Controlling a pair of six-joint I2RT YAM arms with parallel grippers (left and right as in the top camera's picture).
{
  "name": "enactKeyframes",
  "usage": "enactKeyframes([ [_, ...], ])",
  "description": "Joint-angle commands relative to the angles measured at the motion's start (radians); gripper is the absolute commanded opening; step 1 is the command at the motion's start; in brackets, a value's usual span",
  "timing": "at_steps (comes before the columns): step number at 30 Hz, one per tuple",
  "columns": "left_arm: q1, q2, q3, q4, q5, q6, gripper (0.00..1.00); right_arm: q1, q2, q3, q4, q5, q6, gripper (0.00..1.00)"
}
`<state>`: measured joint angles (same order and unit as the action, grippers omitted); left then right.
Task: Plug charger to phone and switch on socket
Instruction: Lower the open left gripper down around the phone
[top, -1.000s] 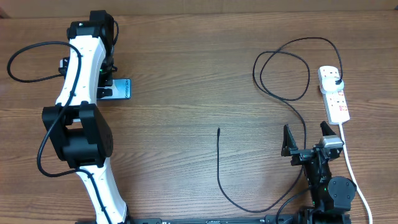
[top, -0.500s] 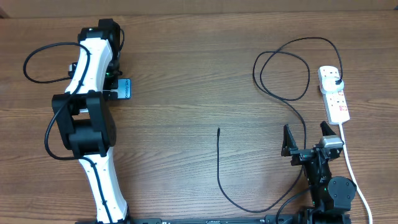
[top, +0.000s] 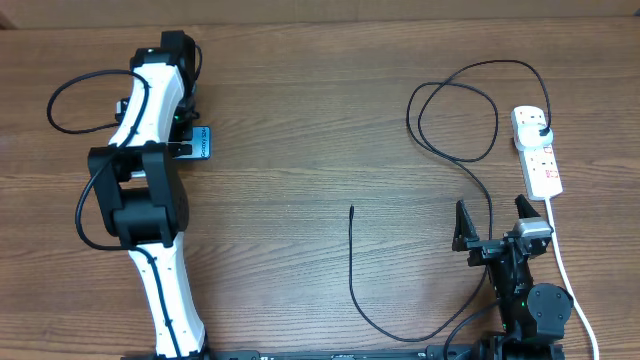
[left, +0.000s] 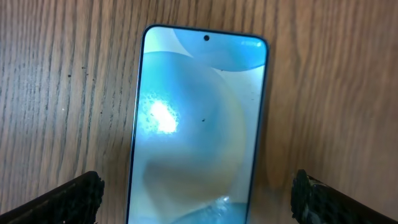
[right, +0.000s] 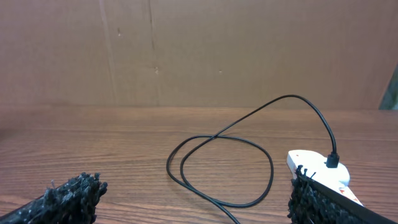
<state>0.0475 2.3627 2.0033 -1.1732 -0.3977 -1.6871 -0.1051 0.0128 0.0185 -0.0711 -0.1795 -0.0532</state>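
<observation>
The phone (left: 199, 124) lies flat on the wood with its light blue screen lit; only its end (top: 203, 143) shows from above, beside the left arm. My left gripper (left: 196, 202) hangs open over it, one finger on each side of the phone and clear of its edges. The charger (top: 455, 120) is a black cable looping across the right half of the table, its plug (top: 541, 130) seated in the socket (top: 537, 150) and its connector tip (top: 351, 210) lying free mid-table. My right gripper (top: 493, 225) stands open near the front edge, holding nothing, with the cable loop (right: 217, 168) and socket (right: 317, 167) ahead of it.
The socket's thick white cord (top: 565, 270) runs down the right side past the right arm's base. The black cable sweeps along the front (top: 400, 335) toward that base. A brown wall stands behind the table (right: 199, 50).
The left arm's elbow has swung right and its wrist has shifted a little over the phone. The phone, cable, socket and right arm have not moved.
</observation>
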Motion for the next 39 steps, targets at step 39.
enactKeyframes([
  [39, -0.001, 0.086, 0.011, -0.019, -0.029, 0.027, 1.00, -0.006, -0.010, -0.011, 0.005, -0.001, -0.005, 1.00],
])
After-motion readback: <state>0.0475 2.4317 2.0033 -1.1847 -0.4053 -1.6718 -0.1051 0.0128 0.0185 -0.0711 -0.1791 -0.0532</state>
